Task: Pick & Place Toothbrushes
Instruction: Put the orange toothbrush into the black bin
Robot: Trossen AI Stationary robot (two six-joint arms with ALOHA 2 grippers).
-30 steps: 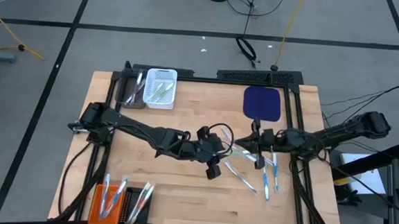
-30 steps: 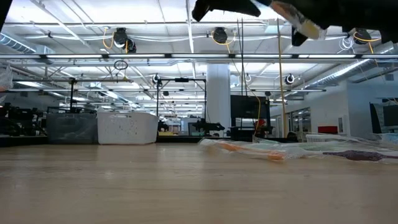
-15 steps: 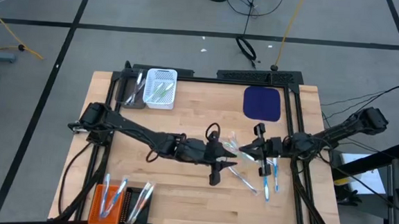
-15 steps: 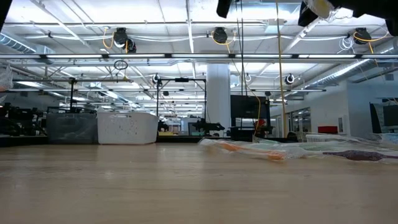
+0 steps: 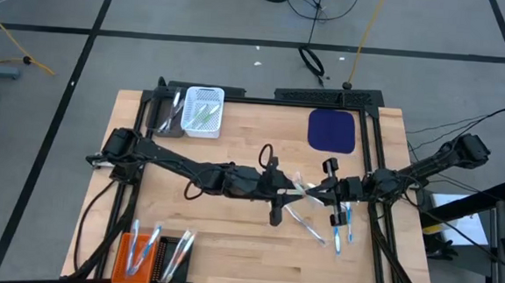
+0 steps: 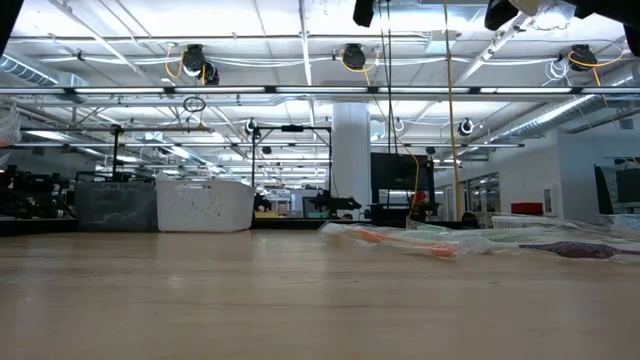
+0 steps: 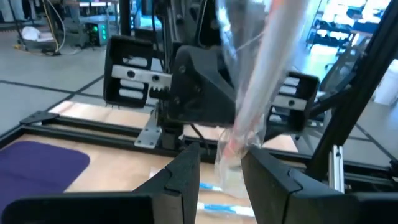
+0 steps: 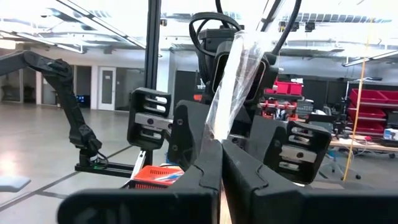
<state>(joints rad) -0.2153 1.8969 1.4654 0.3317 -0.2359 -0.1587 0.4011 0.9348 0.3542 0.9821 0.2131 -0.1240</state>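
A toothbrush in a clear wrapper (image 5: 303,190) hangs in the air between my two grippers, right of the table's middle. My right gripper (image 5: 321,194) is shut on it; the right wrist view shows the wrapper (image 8: 236,81) rising out of the shut fingers (image 8: 221,155). My left gripper (image 5: 286,194) faces it from the left, open. Its fingers (image 7: 221,171) stand either side of the pink-tinted wrapped end (image 7: 233,149); I cannot tell whether they touch it. Several blue and white toothbrushes (image 5: 342,228) lie flat on the table below. My right gripper pinches the wrapped toothbrush between its two fingers at one end of the wrapper (image 8: 219,135). The fingers come level from the table's right. The toothbrush is lifted clear of the table and points away toward the left gripper.
A white basket (image 5: 204,112) holding green toothbrushes and a grey basket (image 5: 168,114) stand at the far left. An orange basket (image 5: 138,253) and a black one (image 5: 173,258) with toothbrushes stand at the near left. A dark blue mat (image 5: 332,131) lies far right.
My left gripper has moved toward the table's right, up to the right gripper, until its fingers stand around the toothbrush's end. My right gripper has risen, shifted slightly toward the near edge, and turned the toothbrush toward the left arm.
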